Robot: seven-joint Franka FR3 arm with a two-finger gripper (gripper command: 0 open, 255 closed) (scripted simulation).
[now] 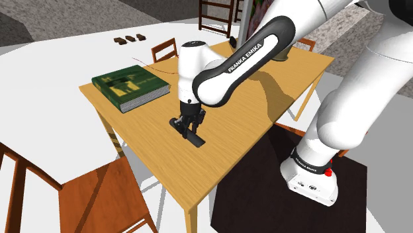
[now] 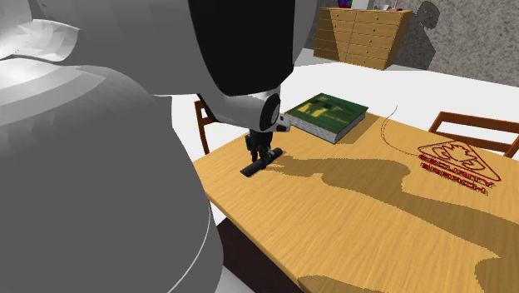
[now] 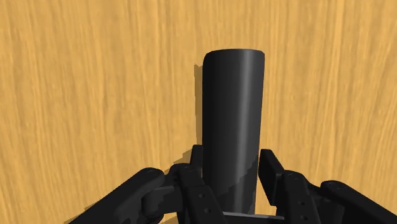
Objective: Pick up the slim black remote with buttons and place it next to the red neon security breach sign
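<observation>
Gripper: the black gripper [image 1: 190, 123] is pointing straight down from the white arm and is sitting low over the table [image 1: 245, 116].
Fingers: the two fingers [image 3: 194, 191] are pressing in on the long sides of the remote, one on each side, and are gripping it.
Remote: the slim black remote [image 3: 232, 95] is running lengthwise between the fingers, which are clasping it around its middle. The rest is reaching out past the fingertips over the wood. In the shoulder view it [image 1: 193, 138] is sitting level, at or just above the tabletop. I cannot tell whether it is touching the wood.
Sign: the red outline sign [image 2: 456, 162] is lying flat on the same table, well apart from the fingers, toward the second exterior view's right.
Book: a green book [image 1: 130, 86] is lying flat near the fingers without touching them or the remote, beside the table's edge.
Cord: a thin red cord [image 2: 391, 125] is trailing from the sign, passing between it and the book, well clear of the fingers.
Chairs: one wooden chair [image 1: 86, 198] is standing off the table's corner, well apart from the fingers.
Stand: the white base [image 1: 311, 182] is sitting beside the table, far behind the fingers.
</observation>
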